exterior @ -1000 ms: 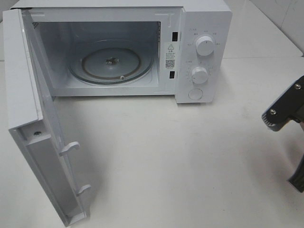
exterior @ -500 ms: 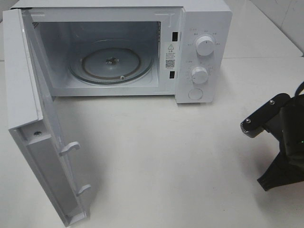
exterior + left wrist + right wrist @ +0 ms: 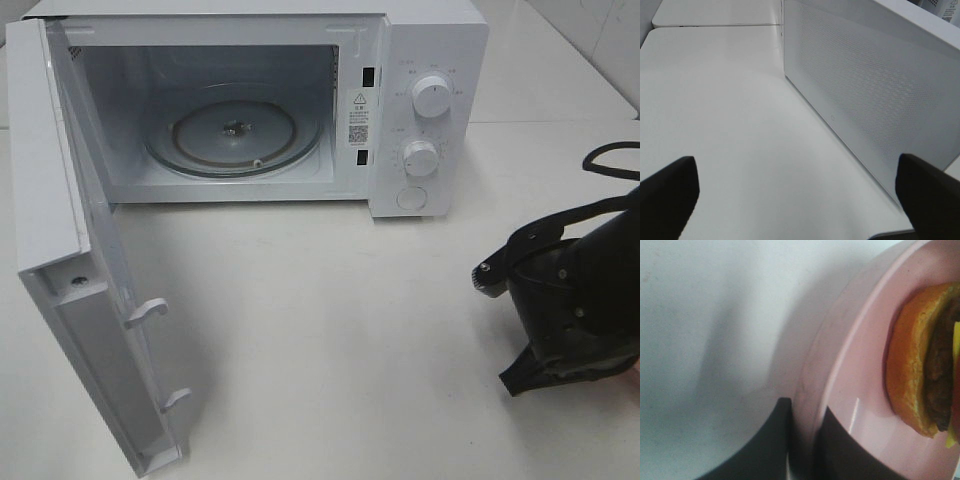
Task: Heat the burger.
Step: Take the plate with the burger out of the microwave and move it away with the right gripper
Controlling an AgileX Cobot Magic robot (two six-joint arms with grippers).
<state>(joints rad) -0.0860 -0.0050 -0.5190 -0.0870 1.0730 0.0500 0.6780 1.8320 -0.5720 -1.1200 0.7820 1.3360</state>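
Burger [image 3: 920,365] on the pink plate [image 3: 855,390], my right pincer [image 3: 805,440] clamped on the plate's rim.

My fingers [image 3: 840,450] pinch the rim near the burger, over the white worktop [image 3: 330,320]. My left pincer [image 3: 795,195] gapes wide and empty beside the microwave [image 3: 420,110], whose door [image 3: 70,270] stands open.

Burger [image 3: 925,375]: golden bun, dark patty, yellow cheese, on pink plate [image 3: 860,390].
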